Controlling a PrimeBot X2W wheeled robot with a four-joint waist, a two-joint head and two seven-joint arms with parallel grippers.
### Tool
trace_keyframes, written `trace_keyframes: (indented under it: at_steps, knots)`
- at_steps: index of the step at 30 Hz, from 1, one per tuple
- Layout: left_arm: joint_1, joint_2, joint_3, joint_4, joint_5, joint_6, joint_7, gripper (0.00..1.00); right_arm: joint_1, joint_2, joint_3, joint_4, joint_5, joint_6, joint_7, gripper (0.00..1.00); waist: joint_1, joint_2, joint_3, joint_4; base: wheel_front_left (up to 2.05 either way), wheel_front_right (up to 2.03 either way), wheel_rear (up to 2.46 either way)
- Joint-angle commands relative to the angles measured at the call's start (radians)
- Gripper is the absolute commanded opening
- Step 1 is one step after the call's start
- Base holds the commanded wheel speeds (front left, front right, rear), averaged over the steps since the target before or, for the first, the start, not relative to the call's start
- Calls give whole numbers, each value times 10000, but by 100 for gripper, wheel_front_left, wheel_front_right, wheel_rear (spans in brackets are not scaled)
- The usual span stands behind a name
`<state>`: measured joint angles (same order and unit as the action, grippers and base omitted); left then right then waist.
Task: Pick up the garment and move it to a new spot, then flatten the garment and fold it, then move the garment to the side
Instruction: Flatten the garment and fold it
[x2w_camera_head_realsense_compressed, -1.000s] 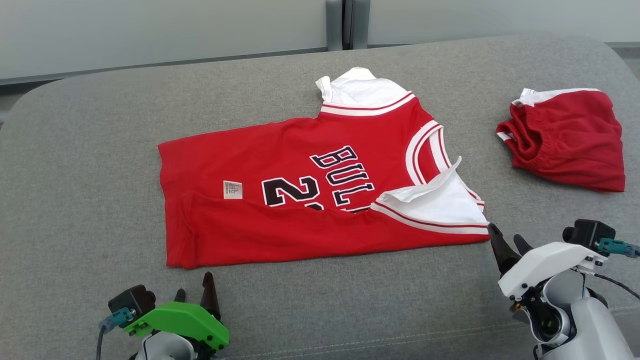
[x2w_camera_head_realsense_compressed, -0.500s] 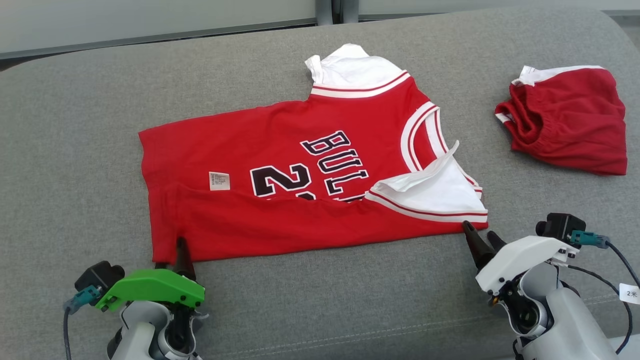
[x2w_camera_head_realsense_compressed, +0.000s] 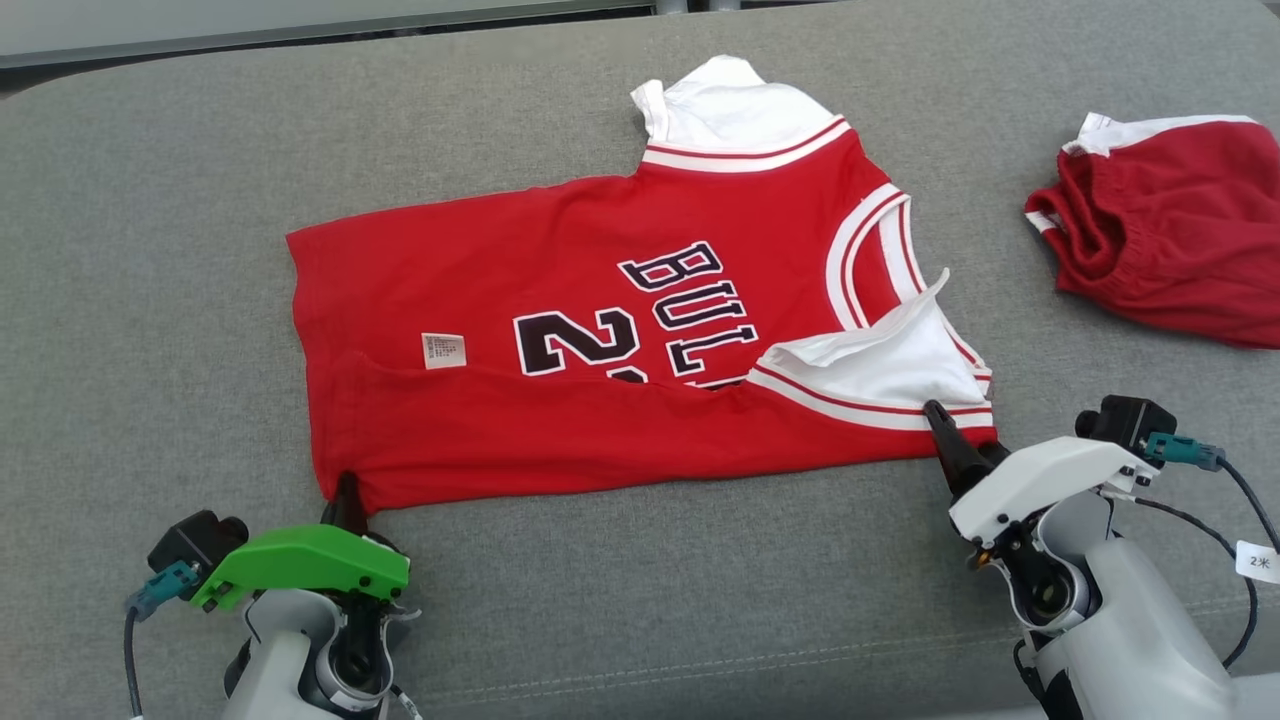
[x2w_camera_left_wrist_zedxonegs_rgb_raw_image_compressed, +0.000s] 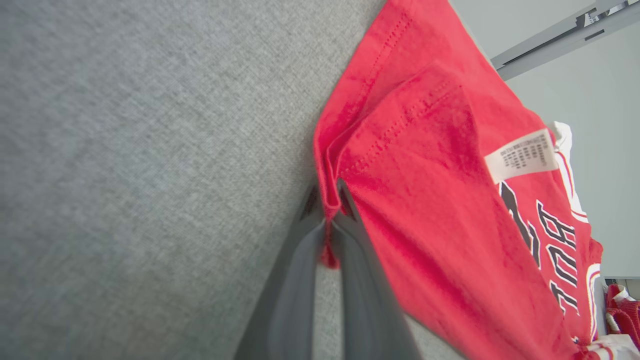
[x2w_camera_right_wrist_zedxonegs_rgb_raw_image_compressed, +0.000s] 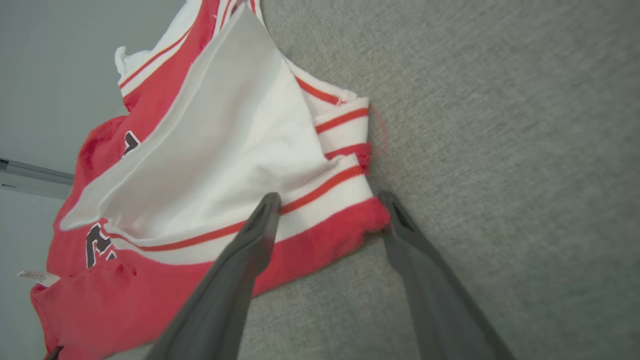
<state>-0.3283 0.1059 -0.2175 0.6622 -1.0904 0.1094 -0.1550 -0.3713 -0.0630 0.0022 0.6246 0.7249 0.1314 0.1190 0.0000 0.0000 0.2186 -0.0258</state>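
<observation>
The garment (x2w_camera_head_realsense_compressed: 600, 300) is a red jersey with white trim and black lettering, lying flat on the grey cushion (x2w_camera_head_realsense_compressed: 150, 250), its near edge folded over. My left gripper (x2w_camera_head_realsense_compressed: 347, 495) is at the jersey's near left hem corner. In the left wrist view this gripper (x2w_camera_left_wrist_zedxonegs_rgb_raw_image_compressed: 327, 200) is shut, pinching that red corner (x2w_camera_left_wrist_zedxonegs_rgb_raw_image_compressed: 440, 200) between its fingers. My right gripper (x2w_camera_head_realsense_compressed: 960, 435) stands open at the near right corner. In the right wrist view its fingertips (x2w_camera_right_wrist_zedxonegs_rgb_raw_image_compressed: 272, 200) straddle the striped white and red sleeve edge (x2w_camera_right_wrist_zedxonegs_rgb_raw_image_compressed: 225, 135), one finger above the cloth, one beside it.
Red shorts with a white band (x2w_camera_head_realsense_compressed: 1170, 230) lie crumpled at the far right of the cushion, apart from the jersey. A pale wall with a grey rail (x2w_camera_head_realsense_compressed: 300, 25) runs behind the cushion. Bare grey fabric spreads to the left and along the front.
My left gripper reached forward to the hem corner and shut on it. My right gripper advanced until its open fingers straddle the sleeve corner. The head view also shifted.
</observation>
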Motion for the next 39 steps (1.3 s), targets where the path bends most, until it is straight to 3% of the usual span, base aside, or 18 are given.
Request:
trace_keyframes:
  at_steps: [1, 6, 7, 12, 21, 27, 39]
  knots:
    - [79, 3, 26, 117, -122, 33, 42, 0, -67, 59, 107, 260, 76, -15, 3, 100, 0, 0, 88, 114, 0, 0, 0]
    - [147, -66, -10, 26, -184, -16, 56, 0, -387, -14, 381, 585, 297, -15, -231, 100, 0, 0, 156, 271, 0, 0, 0]
    - [167, -83, -14, -13, -215, -44, 73, 0, -427, -57, 473, 613, 352, -15, -271, 49, 0, 0, 160, 295, 0, 0, 0]
    - [326, -135, 30, -218, -339, -169, 76, 0, -528, -301, 805, 511, 698, -13, -559, 0, 0, 0, 116, 330, 0, 0, 0]
    - [1261, 102, 144, -1733, -705, -332, 361, 0, -87, -1087, 794, -779, 1959, -12, -576, 0, 0, 0, -187, 217, 0, 0, 0]
    - [2663, 445, -1, -3366, -814, 187, 1015, 0, 1064, -1461, 601, -1708, 2133, -12, -138, 0, 0, 0, -367, 215, 0, 0, 0]
    - [3320, 674, -379, -4179, -428, 961, 1426, 0, 1721, -1090, 586, -1843, 1529, -8, 284, 0, 0, 0, -422, 178, 0, 0, 0]
